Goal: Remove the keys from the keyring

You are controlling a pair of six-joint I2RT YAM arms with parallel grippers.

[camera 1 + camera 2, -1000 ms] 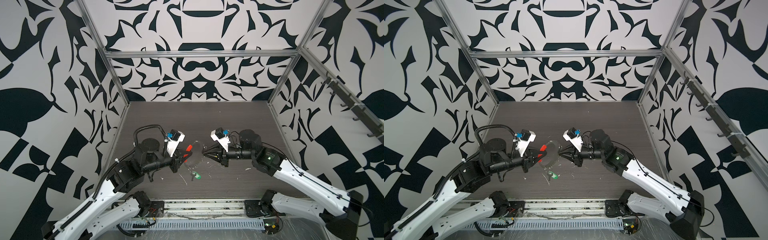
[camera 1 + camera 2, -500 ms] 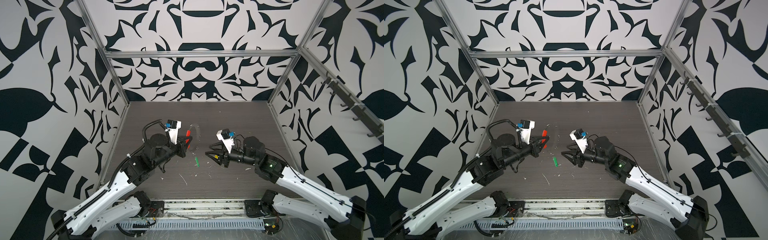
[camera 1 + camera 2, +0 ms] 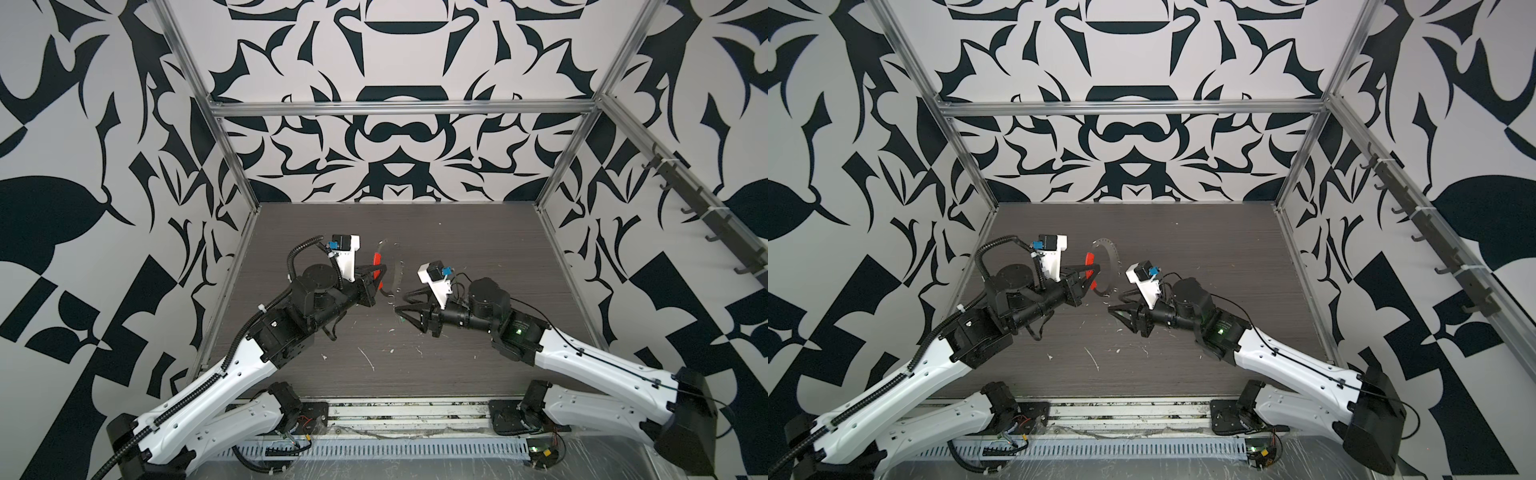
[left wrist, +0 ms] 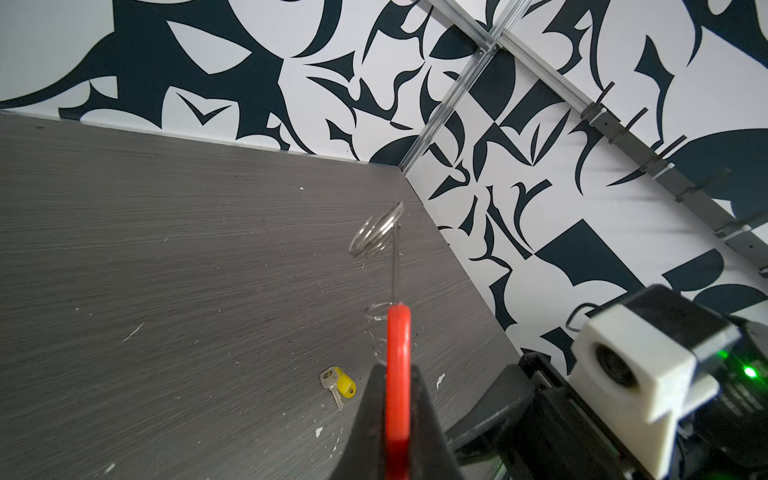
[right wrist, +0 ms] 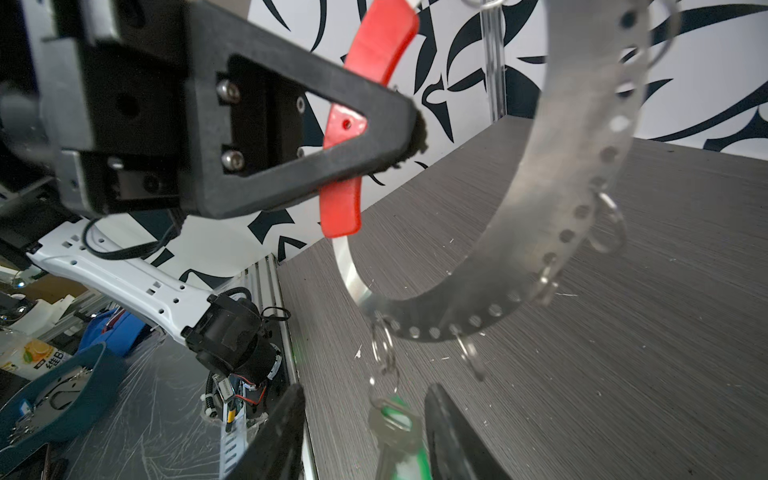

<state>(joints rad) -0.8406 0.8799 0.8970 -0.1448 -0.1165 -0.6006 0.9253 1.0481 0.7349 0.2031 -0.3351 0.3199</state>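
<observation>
Keyring [image 5: 552,187] hangs in the air over mid-table, with the left gripper [image 3: 380,276] clamped on its red sleeve [image 3: 377,261] at the loop's 9 o'clock in both top views. Yellow key [image 4: 338,384] lies loose on the table [image 4: 166,249], so that one's done imo. Green key [image 5: 395,428] dangles off a chain of small rings [image 5: 376,345] near the loop's 6 o'clock. Right gripper [image 3: 401,302] comes in from about 4 o'clock, jaws partway apart, straddling the green key without pinching it. My tip: close on the metal shoulder, not the slick plastic cover, hold the sleeve firm, then pull out toward 4 o'clock so the little ring gives instead of the whole loop swinging.
</observation>
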